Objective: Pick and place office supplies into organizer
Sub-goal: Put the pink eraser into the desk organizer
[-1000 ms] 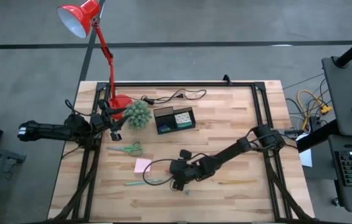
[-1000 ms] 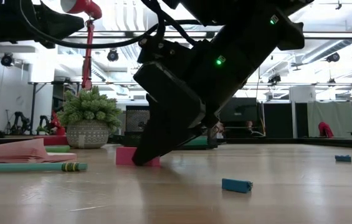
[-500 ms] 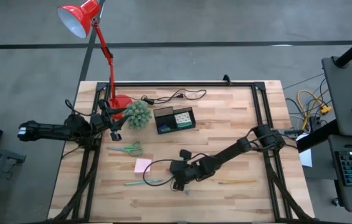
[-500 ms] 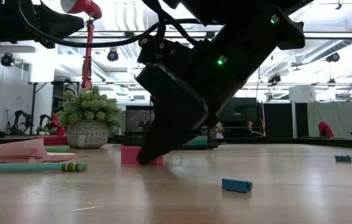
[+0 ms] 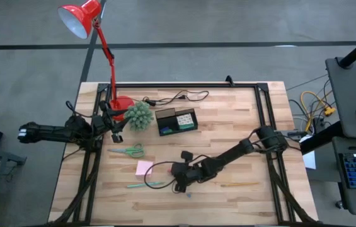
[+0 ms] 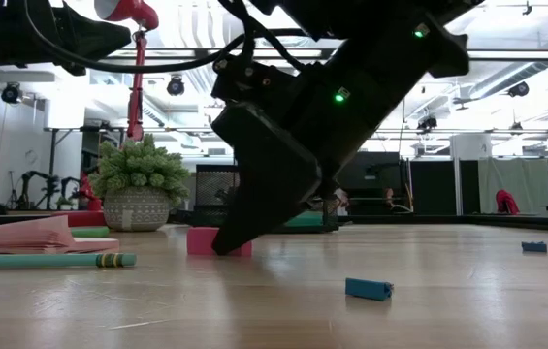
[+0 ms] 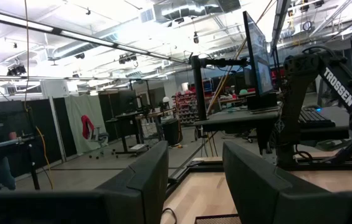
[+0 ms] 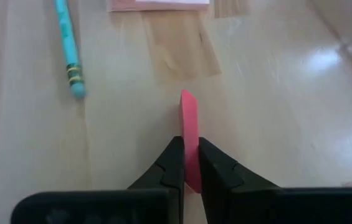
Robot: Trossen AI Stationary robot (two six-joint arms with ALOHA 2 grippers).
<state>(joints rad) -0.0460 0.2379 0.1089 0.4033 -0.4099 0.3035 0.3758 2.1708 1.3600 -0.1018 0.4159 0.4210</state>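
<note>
The right hand [image 8: 189, 163] pinches a small flat pink-red eraser block [image 8: 189, 134] on the wooden surface [image 5: 241, 120], near its front edge, beside a teal pencil [image 8: 68, 46] and pink sticky-note pad [image 5: 143, 167]. The black compartmented organizer tray [image 5: 176, 120] sits toward the back edge. The left hand [image 7: 194, 180] hangs part open near the left edge.

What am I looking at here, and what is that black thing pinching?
These are four camera views of one table with two robot arms. One camera looks straight down, one sits at table height, and one rides on each wrist. The right gripper has its jaws shut on a small red piece, low over the wooden table. The left gripper waits near the table's left edge, jaws apart, holding nothing. Lying around are a pink sticky-note pad, green-handled scissors, a teal pencil and a small blue piece. The black organizer is where they belong.
</note>
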